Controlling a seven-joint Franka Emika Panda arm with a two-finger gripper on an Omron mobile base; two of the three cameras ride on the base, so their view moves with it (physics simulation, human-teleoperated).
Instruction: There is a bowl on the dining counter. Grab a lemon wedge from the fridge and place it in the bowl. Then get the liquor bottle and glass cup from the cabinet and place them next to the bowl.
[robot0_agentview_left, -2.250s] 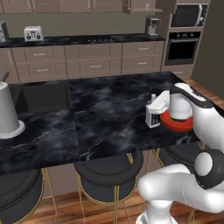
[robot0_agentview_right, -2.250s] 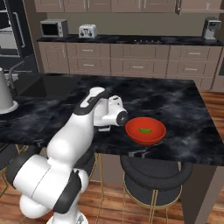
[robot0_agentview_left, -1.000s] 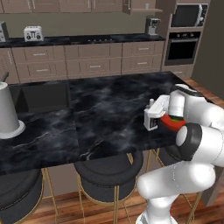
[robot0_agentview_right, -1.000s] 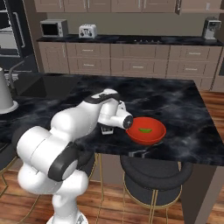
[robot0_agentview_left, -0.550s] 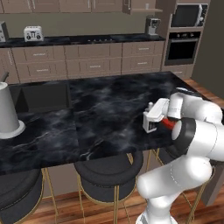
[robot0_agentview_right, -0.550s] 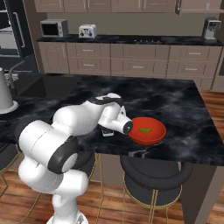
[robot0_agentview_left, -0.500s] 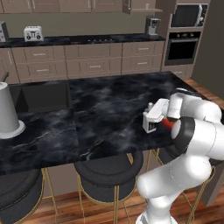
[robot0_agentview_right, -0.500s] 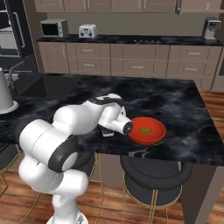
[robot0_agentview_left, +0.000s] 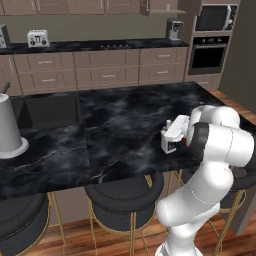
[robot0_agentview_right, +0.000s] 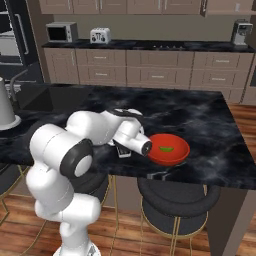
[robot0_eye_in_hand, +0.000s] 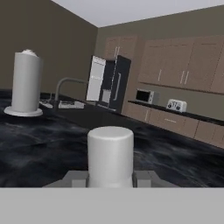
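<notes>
End effector (robot0_agentview_left: 169, 146) low over the dark marble table (robot0_agentview_left: 115, 125), just off its near edge, at 9 o'clock of the red bowl (robot0_agentview_right: 169, 149) in the right base view, close beside it but not touching as far as can be told. Fingers pointing about level across the table top; gap between them partly narrowed, and from the base views cannot tell whether anything sits in that gap. In the hand view, a pale grey upright cylinder (robot0_eye_in_hand: 110, 155) right in front, between the two finger tips, with the table stretching away behind it; whether pinched or merely standing there, cannot tell, nor what it is. Bowl shallow, round, bright red, sitting on the table near the front edge, with a small green-yellow lemon wedge (robot0_agentview_right: 165, 148) lying inside near the centre. Arm folded tight: white upper links bulging at the table edge, elbow doubled back, forearm reaching sideways toward the bowl, hand about level. In the left base view, arm body covering the bowl, end effector poking out at 9 o'clock of the big white joint. Tall white paper-towel roll (robot0_agentview_left: 9, 128) standing well apart at the far left of the table, beside a sink (robot0_agentview_left: 49, 110). Black stools (robot0_agentview_right: 176, 198) tucked under the near edge.
</notes>
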